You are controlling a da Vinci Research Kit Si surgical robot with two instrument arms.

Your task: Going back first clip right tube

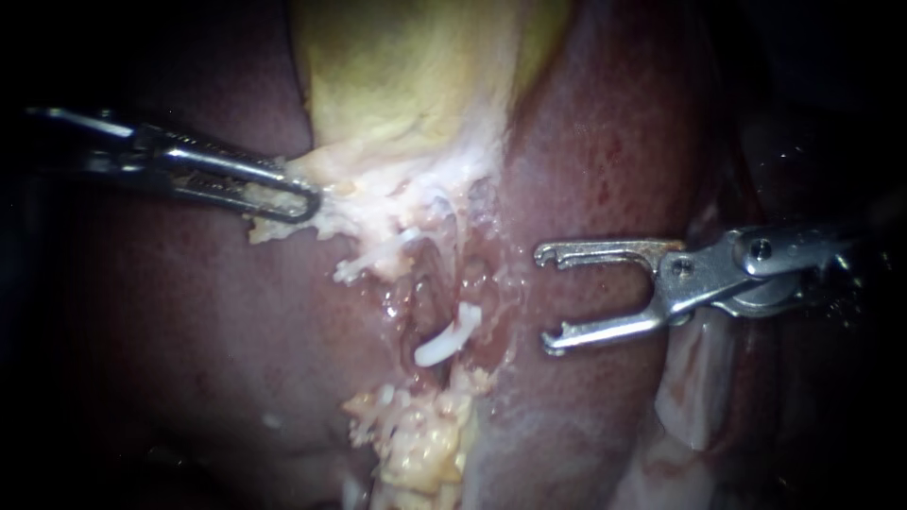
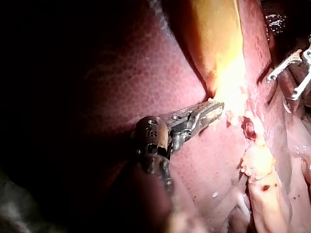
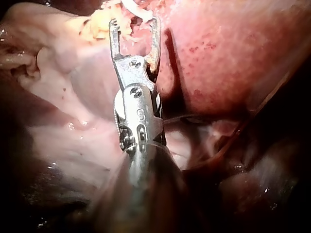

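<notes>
My right instrument (image 1: 546,298) comes in from the right with its two jaws spread wide and nothing between them. It stands just right of the opened groove between the liver lobes. In that groove a white clip (image 1: 448,338) lies aslant on a pinkish tube (image 1: 430,288), a short way left of the lower jaw. A second white clip (image 1: 374,258) sits higher and further left. My left instrument (image 1: 295,198) is shut on the whitish tissue at the lower edge of the yellow gallbladder (image 1: 406,85). The right wrist view shows the open jaws (image 3: 134,22) with a white clip (image 3: 137,9) just ahead of them.
Reddish liver (image 1: 189,321) lies on the left and a similar lobe (image 1: 605,142) on the right, under my right instrument. Crumbly yellow fat (image 1: 416,444) fills the groove's lower end. In the left wrist view my left instrument (image 2: 206,114) holds the gallbladder's edge, with my right instrument (image 2: 291,73) beyond.
</notes>
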